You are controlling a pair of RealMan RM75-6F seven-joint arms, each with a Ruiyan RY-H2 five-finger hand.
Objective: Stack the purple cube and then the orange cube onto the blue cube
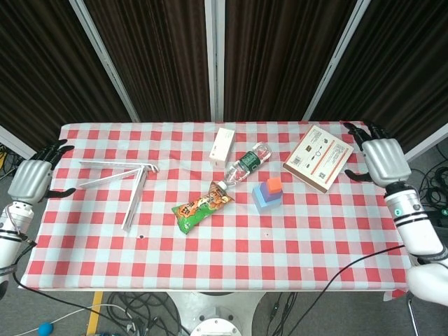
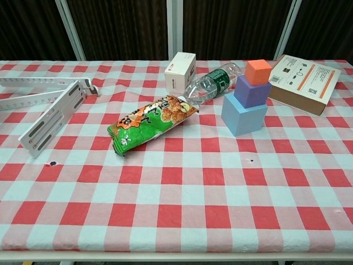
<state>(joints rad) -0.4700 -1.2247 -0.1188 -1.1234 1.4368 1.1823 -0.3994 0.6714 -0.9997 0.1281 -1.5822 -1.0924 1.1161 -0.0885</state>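
Orange cube (image 2: 258,70) on top of purple cube (image 2: 253,90), purple on blue cube (image 2: 244,114); stack upright, right of centre on the tabletop (image 1: 294,238), just beside the water bottle (image 2: 212,84) and near the flat cardboard box (image 2: 302,82) toward the far right corner. Stacking looks done; no step left except keeping clear. Tiers slightly rotated against each other, corners not lined up; long axis of the stack vertical, cubes themselves with no long axis. Right hand (image 1: 383,160) off the right edge, fingers spread, empty, well apart from stack. Left hand (image 1: 31,178) off the left edge, fingers apart, empty. Next move, if any: arms parked away, no bump to the tabletop. Snack bag (image 2: 150,122) and white small box (image 2: 180,72) left of stack, not touching it.
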